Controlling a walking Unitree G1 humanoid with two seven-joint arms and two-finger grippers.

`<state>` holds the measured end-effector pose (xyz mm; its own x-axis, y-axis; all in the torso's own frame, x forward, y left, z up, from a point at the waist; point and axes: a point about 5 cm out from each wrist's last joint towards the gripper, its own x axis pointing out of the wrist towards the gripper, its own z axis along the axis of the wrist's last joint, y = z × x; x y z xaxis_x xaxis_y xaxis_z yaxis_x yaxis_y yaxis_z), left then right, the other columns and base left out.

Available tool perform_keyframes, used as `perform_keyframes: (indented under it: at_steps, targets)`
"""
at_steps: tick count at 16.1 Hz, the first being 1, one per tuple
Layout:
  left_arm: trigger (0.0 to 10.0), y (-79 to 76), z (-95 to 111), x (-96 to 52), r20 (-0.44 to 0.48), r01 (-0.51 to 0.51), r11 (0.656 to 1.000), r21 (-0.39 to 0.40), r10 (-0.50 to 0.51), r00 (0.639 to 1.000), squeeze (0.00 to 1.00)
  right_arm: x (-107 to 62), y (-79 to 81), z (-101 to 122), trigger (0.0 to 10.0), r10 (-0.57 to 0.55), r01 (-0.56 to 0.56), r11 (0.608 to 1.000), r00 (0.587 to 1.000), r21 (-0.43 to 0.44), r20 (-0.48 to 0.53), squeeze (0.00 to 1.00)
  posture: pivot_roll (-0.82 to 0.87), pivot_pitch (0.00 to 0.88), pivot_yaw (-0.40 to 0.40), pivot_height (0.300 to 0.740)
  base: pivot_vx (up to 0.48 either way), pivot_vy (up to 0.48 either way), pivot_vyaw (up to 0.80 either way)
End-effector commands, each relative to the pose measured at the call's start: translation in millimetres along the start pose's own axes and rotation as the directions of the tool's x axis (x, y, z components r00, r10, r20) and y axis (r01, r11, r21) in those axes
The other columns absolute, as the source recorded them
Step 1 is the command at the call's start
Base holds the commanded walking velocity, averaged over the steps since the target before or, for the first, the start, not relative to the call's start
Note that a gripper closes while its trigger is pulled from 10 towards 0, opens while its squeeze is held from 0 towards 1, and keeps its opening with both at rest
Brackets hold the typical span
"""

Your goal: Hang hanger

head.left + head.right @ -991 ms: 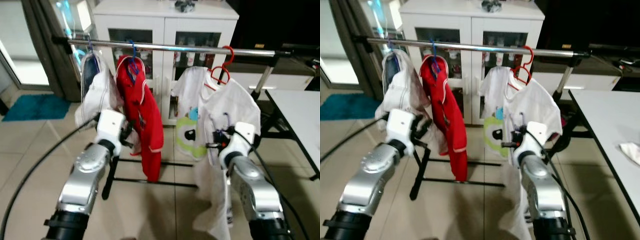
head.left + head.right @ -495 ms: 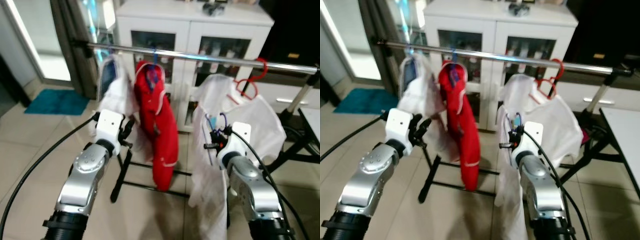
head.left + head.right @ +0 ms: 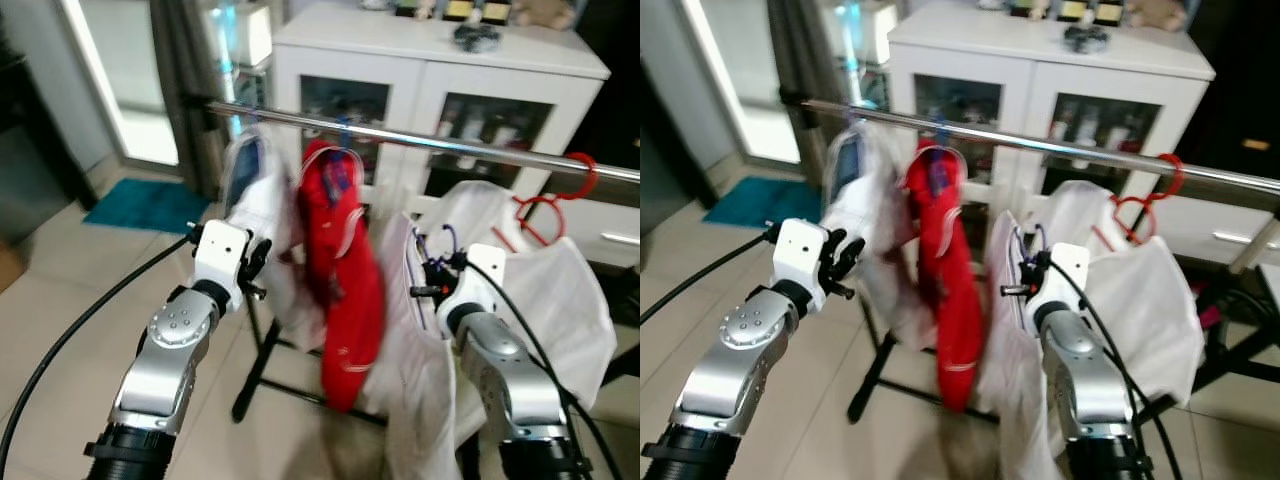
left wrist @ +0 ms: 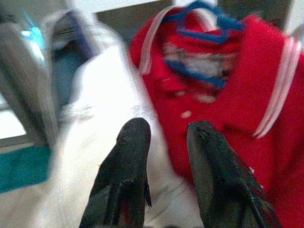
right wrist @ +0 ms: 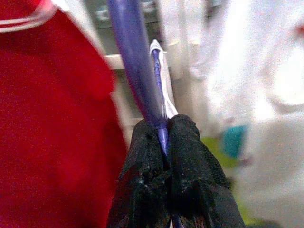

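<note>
A silver clothes rail (image 3: 420, 135) runs across in front of me. My right gripper (image 3: 432, 278) is shut on a purple hanger (image 5: 135, 61) that carries a white shirt (image 3: 415, 370), held below the rail just right of a red shirt (image 3: 345, 270) on a blue hanger (image 4: 199, 19). The purple hook (image 3: 441, 238) rises above the gripper, beneath the bar. My left gripper (image 4: 166, 130) is open with nothing between its fingers, in front of a white garment (image 3: 250, 195) hanging at the rail's left end.
A red hanger (image 3: 560, 195) with another white shirt (image 3: 565, 290) hangs on the rail at the right. Behind the rail stands a white glass-door cabinet (image 3: 450, 70). A teal mat (image 3: 145, 205) lies on the tiled floor at the left, by a curtain.
The camera has moved, so the rail and clothes sit further right and nearer in the picture. Both arms have moved with the camera, the right still shut on the purple hanger.
</note>
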<state>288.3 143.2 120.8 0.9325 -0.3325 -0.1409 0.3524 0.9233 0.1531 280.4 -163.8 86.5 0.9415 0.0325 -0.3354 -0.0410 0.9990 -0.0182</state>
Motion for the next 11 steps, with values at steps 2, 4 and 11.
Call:
perform_keyframes:
  at_steps: [2, 4, 11]
  targets:
    - [10.0, -8.7, 11, -0.1, 0.052, 0.069, 0.997, 0.029, -0.071, 0.996, 0.00, -3.9, -4.1, 35, 10.0, -0.036, 0.039, 0.999, 0.983, -0.014, 0.178, 0.00, 0.07, 0.009, -0.010, 0.740, 0.360, 0.000, 0.00]
    - [10.0, -9.9, 16, -2.6, 0.087, 0.099, 0.995, -0.017, -0.097, 0.991, 0.00, -5.8, -5.7, 45, 10.0, -0.046, 0.039, 0.999, 0.971, 0.034, 0.234, 0.00, 0.07, 0.012, -0.012, 0.740, 0.161, 0.000, 0.00]
    - [10.0, -27.1, 44, -19.5, 0.139, 0.454, 0.887, 0.083, -0.462, 0.876, 0.00, -1.7, -0.2, 88, 10.0, -0.024, 0.029, 1.000, 0.935, -0.010, 0.355, 0.00, 0.08, 0.014, -0.009, 0.740, 0.000, 0.000, 0.00]
